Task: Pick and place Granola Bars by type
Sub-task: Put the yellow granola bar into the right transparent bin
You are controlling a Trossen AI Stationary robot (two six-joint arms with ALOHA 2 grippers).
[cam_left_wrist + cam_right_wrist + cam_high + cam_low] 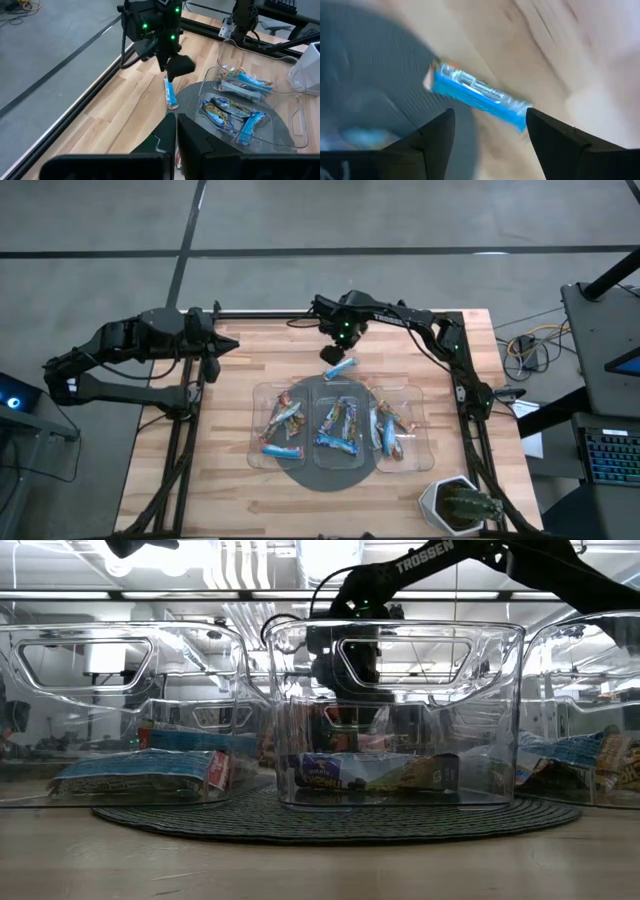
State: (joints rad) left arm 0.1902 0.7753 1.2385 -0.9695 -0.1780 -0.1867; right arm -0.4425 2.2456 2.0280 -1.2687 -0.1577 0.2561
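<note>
Left gripper (228, 346): parked over the desk's far left corner, jaws clenched on nothing, well apart from the bars.
Left tray (258, 442): clear plastic; holds red-multicoloured bars (284, 412) lying at mixed angles, plus one blue-ended wrapper near its front edge.
Middle tray (350, 390): holds dark-blue wrapped bars (334, 430), crossed over one another.
Loose blue bar (340, 368): lies flat mostly on bare wood, one end over the round mat's far edge, outside every tray. In the high view its long axis runs slantwise, one end toward the mat and left, the other toward the desk's far right. In the right wrist view (476, 96) it sits between the two fingers, one end over the mat's rim.
Right gripper (338, 352): hangs just above the loose blue bar at the far middle of the desk, jaws released and standing wide, one on each side, no grasp.
Right tray (420, 400): holds orange-brown and light-blue bars (390, 430).
Mat (322, 478): dark, round, ribbed; all three trays rest on it.
Desk (200, 480): pale wood planks on a black frame.
Potted plant (462, 505): white pot, near right corner.
Room: grey floor with dark seams; cables and a keyboard at the right.
</note>
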